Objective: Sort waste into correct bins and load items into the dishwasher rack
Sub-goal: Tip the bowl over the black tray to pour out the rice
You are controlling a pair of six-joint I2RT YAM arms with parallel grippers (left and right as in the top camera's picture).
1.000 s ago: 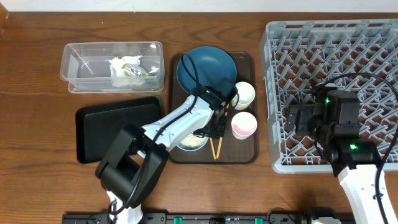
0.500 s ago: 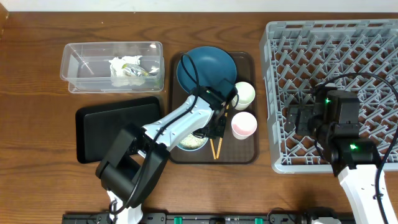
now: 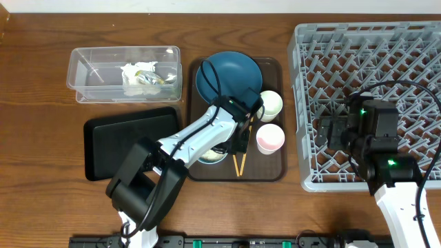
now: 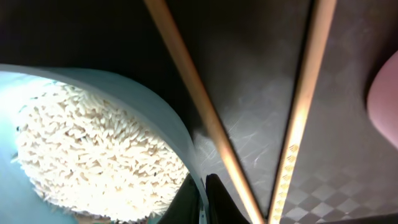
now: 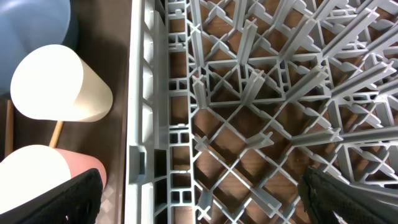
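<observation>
My left gripper (image 3: 231,145) (image 4: 203,199) is shut on the rim of the small light-blue bowl (image 3: 210,157) (image 4: 143,93), which holds the rice (image 4: 93,155). The two chopsticks (image 3: 239,164) (image 4: 298,112) lie beside it on the brown tray (image 3: 272,170). The dark-blue dish (image 3: 227,72), pale-green cup (image 3: 271,103) (image 5: 59,84) and pink cup (image 3: 270,138) (image 5: 37,168) are on that tray too. The napkin (image 3: 141,76) lies in the clear tub (image 3: 89,69). My right gripper (image 3: 331,131) (image 5: 199,193) is open and empty above the left edge of the grey rack (image 3: 386,55) (image 5: 249,93).
The shallow black tray (image 3: 117,141) lies left of the brown tray, under my left arm. The rack fills the right side of the table. Bare wooden table shows at the far left and along the front.
My left gripper has shifted slightly over the bowl and hides a little more of it. The right arm has not moved.
</observation>
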